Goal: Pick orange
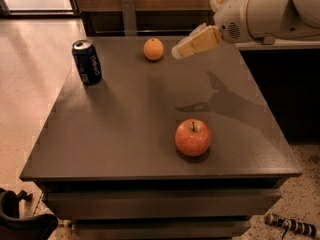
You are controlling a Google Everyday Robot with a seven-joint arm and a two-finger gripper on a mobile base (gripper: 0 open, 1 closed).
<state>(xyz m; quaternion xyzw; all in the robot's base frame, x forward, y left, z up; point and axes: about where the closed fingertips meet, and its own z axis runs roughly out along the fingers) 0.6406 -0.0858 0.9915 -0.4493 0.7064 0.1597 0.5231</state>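
Note:
The orange [153, 49] is a small round yellow-orange fruit lying on the far middle of the dark table [125, 129]. My gripper [181, 51] reaches in from the upper right on a white arm and hangs above the table just right of the orange, with a small gap between them. Its pale fingertips point left toward the fruit. It holds nothing that I can see.
A red apple [193, 137] with a stem lies near the table's front right. A dark blue soda can [87, 62] stands upright at the far left. The arm's shadow falls on the table's right side. A dark cabinet stands to the right, a wooden wall behind.

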